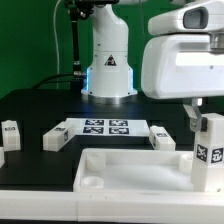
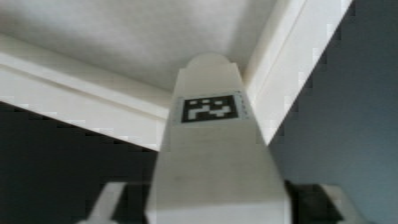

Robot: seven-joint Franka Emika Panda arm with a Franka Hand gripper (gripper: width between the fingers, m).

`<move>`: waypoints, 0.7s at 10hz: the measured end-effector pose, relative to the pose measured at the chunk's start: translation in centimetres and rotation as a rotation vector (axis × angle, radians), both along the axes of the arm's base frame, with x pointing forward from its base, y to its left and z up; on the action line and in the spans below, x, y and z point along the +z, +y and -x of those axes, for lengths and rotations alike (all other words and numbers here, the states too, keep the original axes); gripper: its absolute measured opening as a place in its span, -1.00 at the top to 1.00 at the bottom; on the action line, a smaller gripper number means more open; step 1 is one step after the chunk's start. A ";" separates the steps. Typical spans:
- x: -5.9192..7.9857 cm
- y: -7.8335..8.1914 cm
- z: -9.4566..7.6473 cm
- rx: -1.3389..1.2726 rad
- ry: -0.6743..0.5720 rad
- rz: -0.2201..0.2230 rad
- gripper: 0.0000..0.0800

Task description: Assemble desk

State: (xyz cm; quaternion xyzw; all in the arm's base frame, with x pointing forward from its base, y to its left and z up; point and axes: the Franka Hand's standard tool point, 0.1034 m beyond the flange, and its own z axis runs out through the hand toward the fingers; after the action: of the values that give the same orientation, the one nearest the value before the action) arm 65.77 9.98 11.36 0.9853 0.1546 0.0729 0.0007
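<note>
The white tray-like tabletop (image 1: 130, 170) lies at the front of the black table, rim up. My gripper (image 1: 207, 120) is at the exterior view's right and is shut on a white square leg (image 1: 209, 152) that it holds upright over the tabletop's right end. In the wrist view the leg (image 2: 217, 150) with its tag runs out from between my fingers (image 2: 118, 203) toward the tabletop's corner rim (image 2: 267, 60). Three more white legs lie behind the tabletop: one at the far left (image 1: 10, 132), one left of centre (image 1: 55, 137), one right of centre (image 1: 162, 137).
The marker board (image 1: 105, 128) lies flat in the middle of the table, in front of the robot's white base (image 1: 108, 75). A green wall stands behind.
</note>
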 end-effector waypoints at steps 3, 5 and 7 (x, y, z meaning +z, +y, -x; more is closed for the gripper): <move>0.0 0.0 0.0 -0.021 0.001 -0.004 0.28; 0.0 0.1 0.0 -0.138 0.005 -0.026 0.28; -0.1 -0.1 0.1 -0.382 0.010 -0.059 0.27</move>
State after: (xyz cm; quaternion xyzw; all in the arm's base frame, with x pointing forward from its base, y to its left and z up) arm 65.71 9.89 11.30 0.9967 -0.0375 0.0709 -0.0151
